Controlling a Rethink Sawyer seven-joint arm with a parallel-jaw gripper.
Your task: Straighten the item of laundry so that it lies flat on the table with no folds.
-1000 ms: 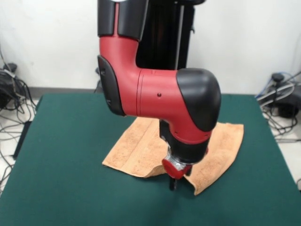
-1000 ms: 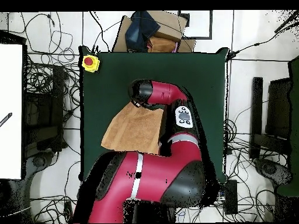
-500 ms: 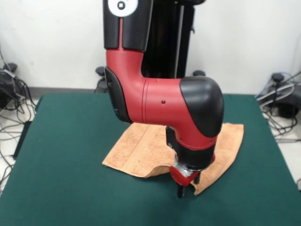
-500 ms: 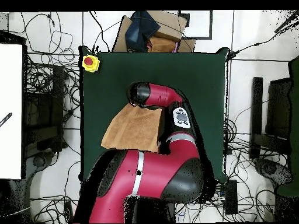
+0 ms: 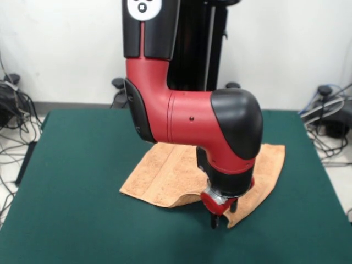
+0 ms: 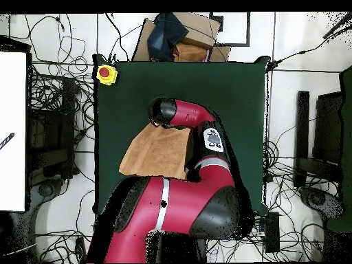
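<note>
Reaching down with the claw (image 5: 215,222), open, to the lifted front edge of the towel (image 5: 170,173) on the table (image 5: 82,165); pulling out gently, staying low.

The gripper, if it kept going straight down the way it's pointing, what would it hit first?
Probably the table, right beside the raised front edge of the towel. The gripper points down; depth is unclear, so it might catch the towel's edge.

The arm (image 5: 192,121) hides the towel's (image 5: 170,176) middle; the gripper's (image 5: 215,221) fingers are apart
</note>
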